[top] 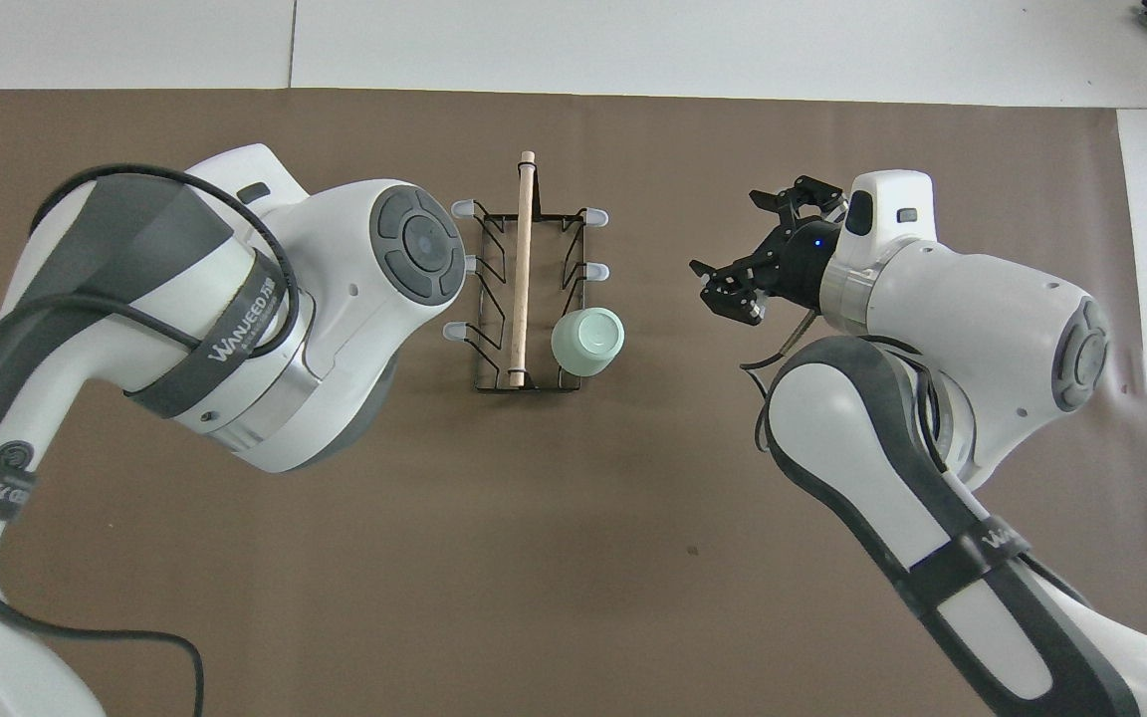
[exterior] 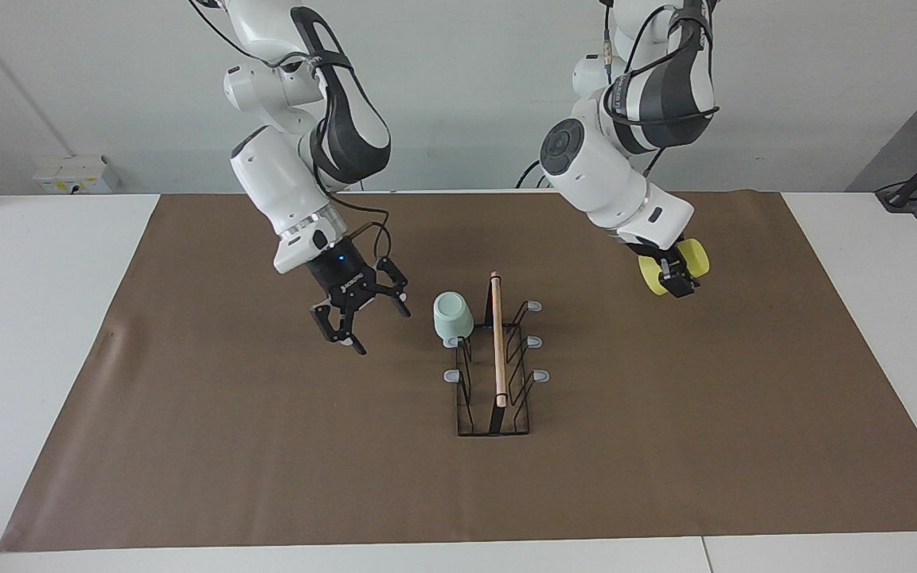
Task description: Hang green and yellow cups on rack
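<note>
Standing by the table, so going across as I see it: the right gripper point(exterior: 369, 325) hangs over the bare brown mat point(exterior: 188, 438) beside the rack, toward the right arm's end, with its fingers spread and nothing in them. That arm looks done to me.

Next is the green cup point(exterior: 453, 316), sitting mouth-down on the rack's prong nearest the robots on that same side. Then the rack point(exterior: 497, 350) itself, mid-mat, wooden rod on top.

Last, the left gripper point(exterior: 675, 283) is up over the mat toward the left arm's end, well apart from the rack, fingers clamped on the yellow cup point(exterior: 697, 256).

So the yellow one is what's left, I reckon. To do it well I'd tip the cup's mouth at one of the three free prongs point(exterior: 534, 305) facing that arm, slide it on along the prong's line, and only let go once it's seated.

Room-wise there's loads of open mat around. The things to mind are the rod and nudging the light wire frame.
</note>
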You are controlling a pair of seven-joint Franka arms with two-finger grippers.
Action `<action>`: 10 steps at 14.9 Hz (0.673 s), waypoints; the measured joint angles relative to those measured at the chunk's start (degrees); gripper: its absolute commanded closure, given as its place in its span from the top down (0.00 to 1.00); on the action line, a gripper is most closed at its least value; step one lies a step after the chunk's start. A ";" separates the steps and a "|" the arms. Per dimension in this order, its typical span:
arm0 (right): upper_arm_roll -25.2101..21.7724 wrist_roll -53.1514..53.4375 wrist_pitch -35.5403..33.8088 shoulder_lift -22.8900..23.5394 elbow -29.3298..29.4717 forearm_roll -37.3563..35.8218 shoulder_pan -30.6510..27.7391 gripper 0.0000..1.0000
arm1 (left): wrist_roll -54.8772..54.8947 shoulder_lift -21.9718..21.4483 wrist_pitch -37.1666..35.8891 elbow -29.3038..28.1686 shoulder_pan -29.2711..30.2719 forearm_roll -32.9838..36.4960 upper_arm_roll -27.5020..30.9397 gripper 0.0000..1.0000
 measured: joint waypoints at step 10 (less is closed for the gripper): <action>-0.04 -13.30 -22.23 -0.06 6.03 -24.70 -8.05 1.00 | -5.30 8.58 -3.06 4.19 -8.97 1.50 0.30 0.00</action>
